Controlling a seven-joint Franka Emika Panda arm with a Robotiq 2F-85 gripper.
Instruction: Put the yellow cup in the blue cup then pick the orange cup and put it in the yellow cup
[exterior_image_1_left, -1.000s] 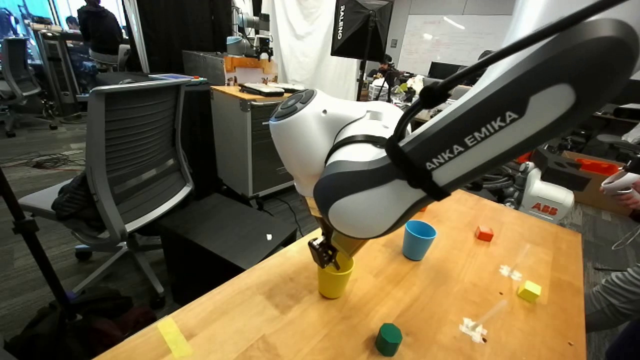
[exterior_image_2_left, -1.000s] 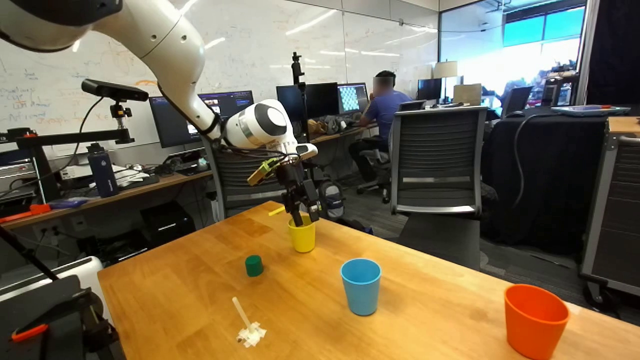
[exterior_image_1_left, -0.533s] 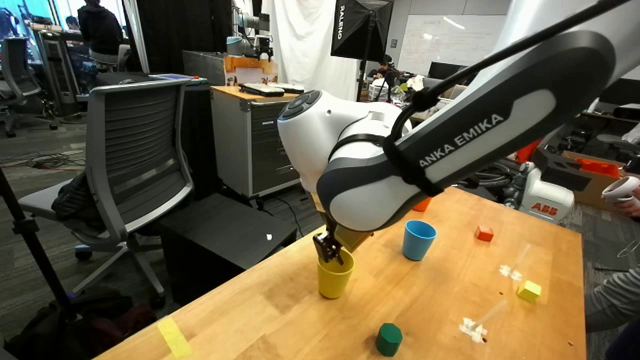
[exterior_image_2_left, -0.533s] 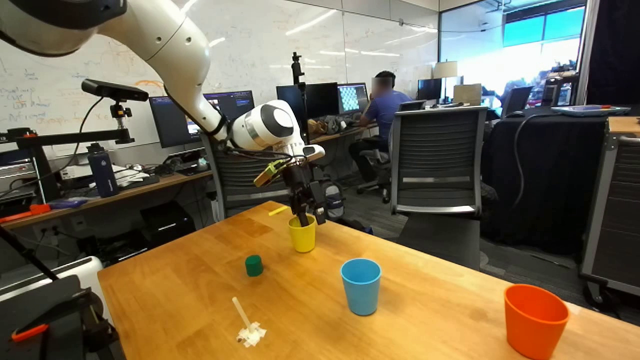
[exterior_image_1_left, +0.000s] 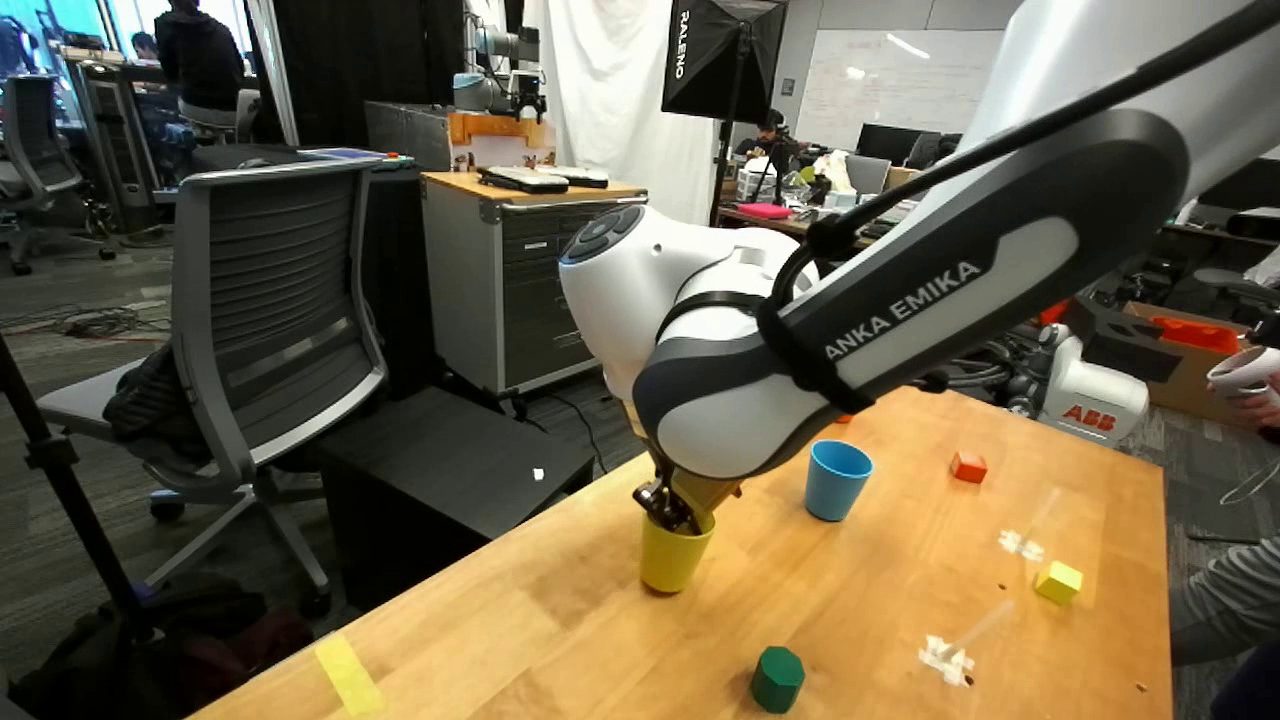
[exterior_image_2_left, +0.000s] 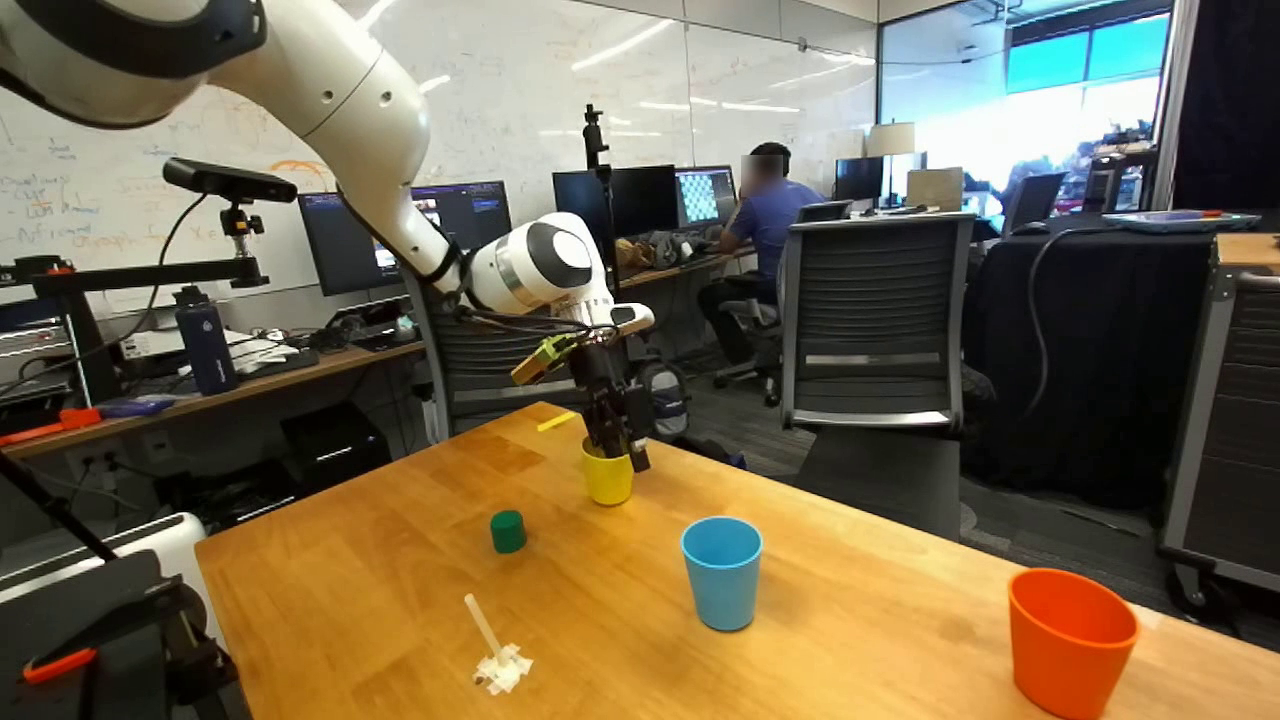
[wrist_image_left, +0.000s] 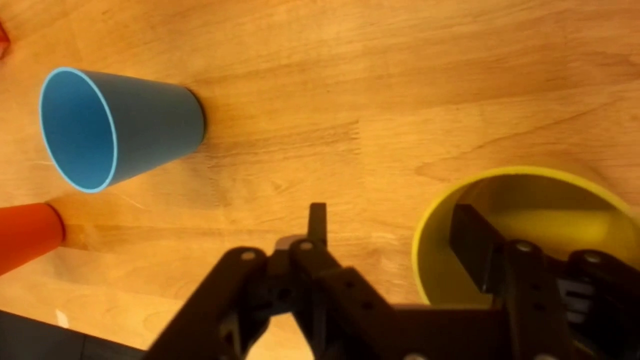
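White arm (exterior_image_2_left: 365, 135) angles down to the yellow cup (exterior_image_1_left: 675, 560). Its gripper (wrist_image_left: 392, 230) straddles the rim — fingers apart, one inside, one outside, nothing held.

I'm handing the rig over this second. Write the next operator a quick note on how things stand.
Gripper: jaws open astride the wall of the yellow cup, one side inside, one outside; not yet closed on it.
Things: yellow stands upright on the table. The blue cup and orange cup stand upright there too; in an exterior view, blue is between yellow and orange.
Done: jaws in place at yellow; no cup is inside another.
Left: close on yellow, lift it, set it in blue; then pick orange and put it in yellow.
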